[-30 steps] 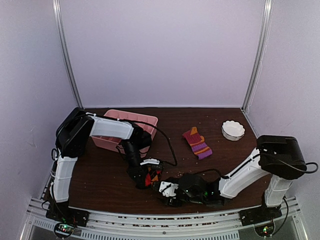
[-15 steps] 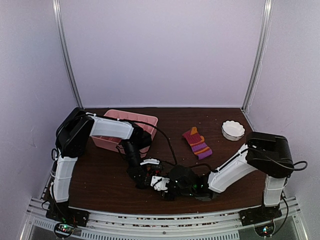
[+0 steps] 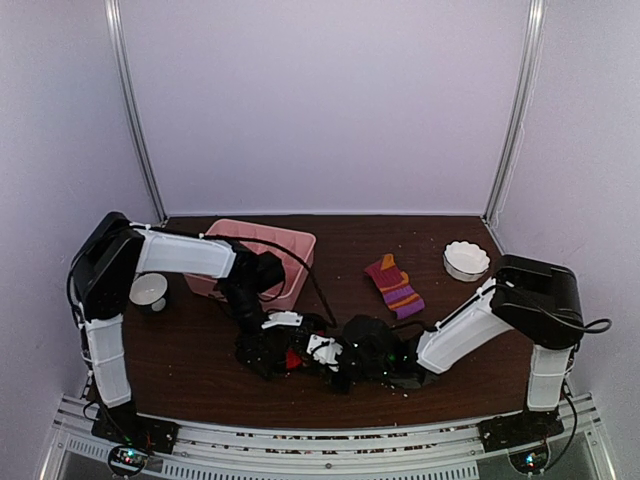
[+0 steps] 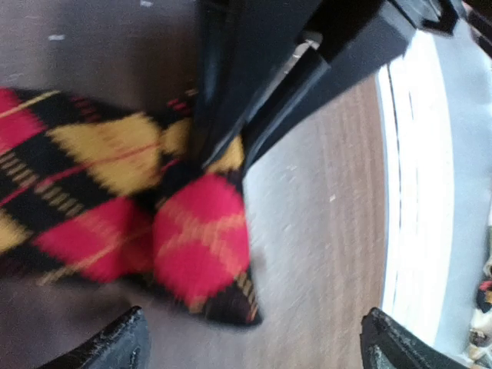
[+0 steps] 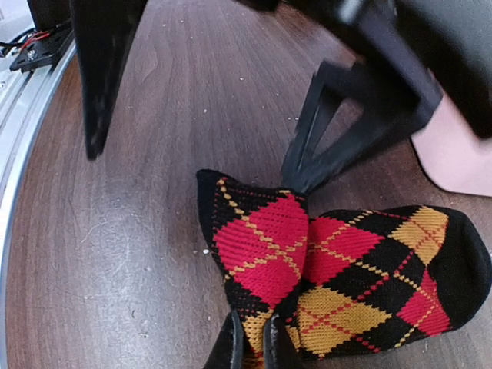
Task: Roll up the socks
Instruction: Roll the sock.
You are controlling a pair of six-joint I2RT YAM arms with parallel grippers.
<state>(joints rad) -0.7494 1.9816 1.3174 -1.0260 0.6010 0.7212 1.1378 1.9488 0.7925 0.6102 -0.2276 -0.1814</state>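
Observation:
A red, yellow and black argyle sock (image 5: 338,269) lies folded on the brown table near the front edge, also in the left wrist view (image 4: 192,246) and as a small red patch from above (image 3: 292,357). My right gripper (image 5: 252,346) is shut on the sock's near edge, pinching the fabric between its fingertips (image 5: 231,347). My left gripper (image 4: 257,342) stands open, with the sock's corner just beyond the wide gap between its fingers. From above, the left gripper (image 3: 262,350) and right gripper (image 3: 320,352) meet over this sock. A purple and orange striped sock (image 3: 395,285) lies flat further back.
A pink tray (image 3: 262,245) stands behind the left arm. A white cup (image 3: 149,291) sits at the left and a white scalloped bowl (image 3: 466,260) at the back right. The metal rail (image 3: 320,440) of the table's front edge runs close by the grippers.
The left gripper opened and let go of the argyle sock, and its arm swung left, uncovering the white cup. The right gripper moved left and shut on the sock.

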